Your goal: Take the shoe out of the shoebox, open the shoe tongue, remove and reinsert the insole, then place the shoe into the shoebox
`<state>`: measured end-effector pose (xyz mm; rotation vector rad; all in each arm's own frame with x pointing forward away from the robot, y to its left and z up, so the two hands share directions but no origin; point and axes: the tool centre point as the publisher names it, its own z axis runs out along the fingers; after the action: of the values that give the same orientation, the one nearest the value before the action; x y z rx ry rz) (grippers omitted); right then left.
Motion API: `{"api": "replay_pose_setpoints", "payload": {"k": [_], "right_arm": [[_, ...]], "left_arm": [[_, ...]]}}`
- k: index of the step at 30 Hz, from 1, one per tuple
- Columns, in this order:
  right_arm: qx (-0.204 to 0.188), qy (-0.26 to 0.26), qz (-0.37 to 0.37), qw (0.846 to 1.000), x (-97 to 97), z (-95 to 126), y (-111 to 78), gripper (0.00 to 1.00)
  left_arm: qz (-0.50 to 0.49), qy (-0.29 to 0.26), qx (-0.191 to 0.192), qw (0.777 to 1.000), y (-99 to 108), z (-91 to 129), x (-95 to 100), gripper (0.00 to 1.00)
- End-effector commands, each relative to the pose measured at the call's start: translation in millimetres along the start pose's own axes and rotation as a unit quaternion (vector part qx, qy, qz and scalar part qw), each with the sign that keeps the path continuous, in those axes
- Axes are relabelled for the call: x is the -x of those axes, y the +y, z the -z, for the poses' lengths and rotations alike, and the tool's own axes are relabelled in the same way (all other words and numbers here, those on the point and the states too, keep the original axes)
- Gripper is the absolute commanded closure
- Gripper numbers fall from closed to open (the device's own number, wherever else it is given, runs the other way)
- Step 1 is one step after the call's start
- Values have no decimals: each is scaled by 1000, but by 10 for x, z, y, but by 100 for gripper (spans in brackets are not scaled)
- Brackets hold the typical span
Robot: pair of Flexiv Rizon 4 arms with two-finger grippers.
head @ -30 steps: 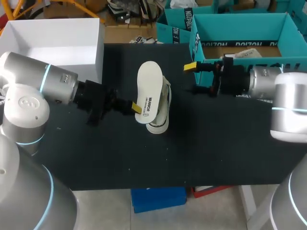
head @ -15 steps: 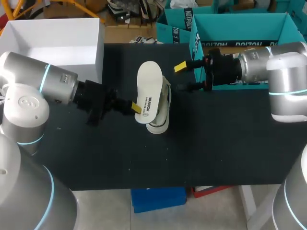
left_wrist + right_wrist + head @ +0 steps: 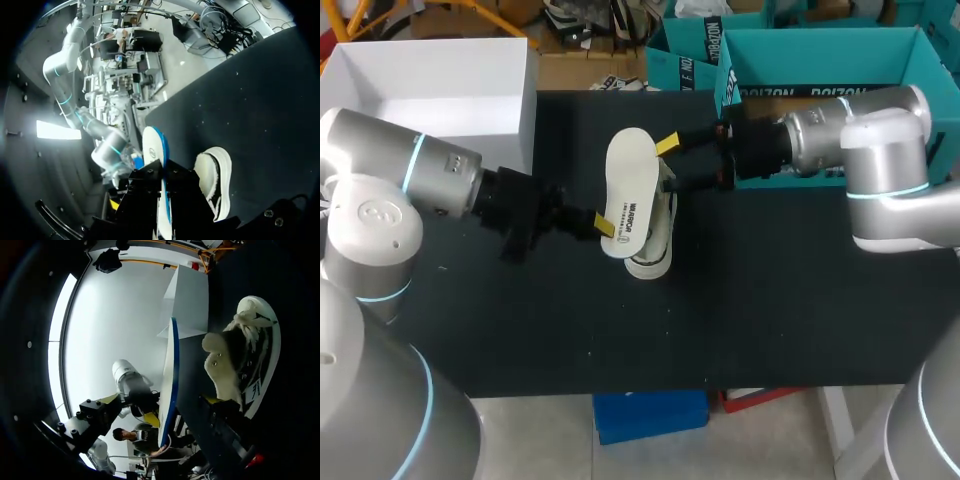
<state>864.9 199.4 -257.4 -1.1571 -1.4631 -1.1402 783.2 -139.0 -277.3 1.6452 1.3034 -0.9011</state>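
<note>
Black surface (image 3: 770, 300) carries the white low-top shoe (image 3: 660, 235) upright near the middle. Above it the white foam insole (image 3: 630, 180) is held face up, long axis pointing away from the robot. The left pincer (image 3: 603, 224) grips its heel end, and the toe end sits between the fingers of the right pincer (image 3: 670, 163), which are spread open (the nearer arm there).

The shoe (image 3: 658, 240) is lying mid-surface (image 3: 620, 330), with the insole (image 3: 630, 180) held in the air above it, a little to the left. The left end effector (image 3: 605, 225) is sitting left of them, the right end effector (image 3: 669, 165) to their right, and the shoebox (image 3: 800, 55) behind on the right.
</note>
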Motion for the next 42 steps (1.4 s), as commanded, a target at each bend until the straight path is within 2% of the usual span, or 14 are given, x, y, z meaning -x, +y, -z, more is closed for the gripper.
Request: {"api": "replay_pose_setpoints", "payload": {"k": [1,11,15,17,18,19,21,23,24,25,26,39,41,42], "right_arm": [[-2,8,-1,1000,87,-189,21,0],[-2,20,-5,1000,146,-375,-42,0],[-1,21,-8,1000,160,-392,-59,5],[1,21,-9,1000,164,-393,-66,35],[1,21,-10,1000,165,-391,-68,42],[1,20,-11,1000,165,-390,-70,54],[1,17,-13,1000,168,-373,-73,64],[1,17,-13,1000,168,-373,-73,67],[1,17,-13,1000,168,-373,-73,74],[1,17,-13,1000,168,-373,-73,96],[1,17,-13,1000,168,-373,-73,100],[1,17,-13,1000,168,-373,-73,100],[1,17,-13,1000,168,-373,-73,100],[1,17,-13,1000,168,-373,-73,100]], "left_arm": [[-1,1,3,1000,-11,-9,-2,100],[-1,1,3,1000,-11,-9,-2,100],[-1,1,3,1000,-11,-9,-2,100],[-1,1,3,1000,-11,-9,-2,100],[-1,1,3,1000,-11,-9,-2,100],[-1,1,3,1000,-11,-9,-2,100],[-1,1,3,1000,-11,-9,-2,100],[-1,1,3,1000,-11,-9,-2,100],[-1,1,3,1000,-11,-9,-2,100],[-1,1,3,1000,-11,-9,-2,100],[-1,1,3,1000,-11,-9,-2,100],[-1,1,3,1000,-11,-9,-2,100],[-4,25,11,1000,-20,-13,22,100],[9,32,20,999,-16,-13,49,91]]}}
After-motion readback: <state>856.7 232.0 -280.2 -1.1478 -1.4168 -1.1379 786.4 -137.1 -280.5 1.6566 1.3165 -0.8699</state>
